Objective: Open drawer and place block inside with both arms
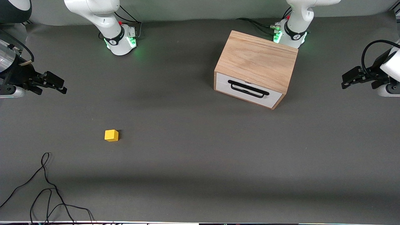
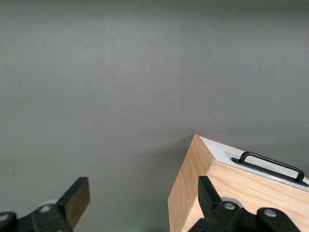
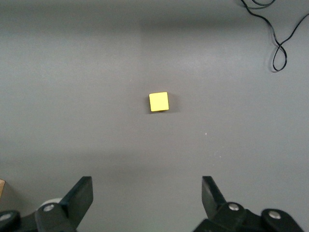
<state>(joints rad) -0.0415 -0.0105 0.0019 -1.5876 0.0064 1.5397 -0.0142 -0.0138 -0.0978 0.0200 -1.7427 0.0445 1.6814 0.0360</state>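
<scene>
The light oak wooden box (image 1: 257, 59) stands near the left arm's base. Its drawer (image 1: 248, 90) is shut, with a white front and black bar handle (image 1: 247, 89). The box also shows in the left wrist view (image 2: 241, 193). The yellow block (image 1: 111, 135) lies on the table toward the right arm's end, nearer the front camera than the box, and shows in the right wrist view (image 3: 159, 101). My left gripper (image 1: 348, 78) is open and empty in the air at the left arm's end of the table. My right gripper (image 1: 57, 84) is open and empty at the right arm's end.
A loose black cable (image 1: 47, 187) lies on the grey table at the near corner toward the right arm's end; it also shows in the right wrist view (image 3: 280, 43). The arm bases (image 1: 120, 39) stand along the table's edge farthest from the front camera.
</scene>
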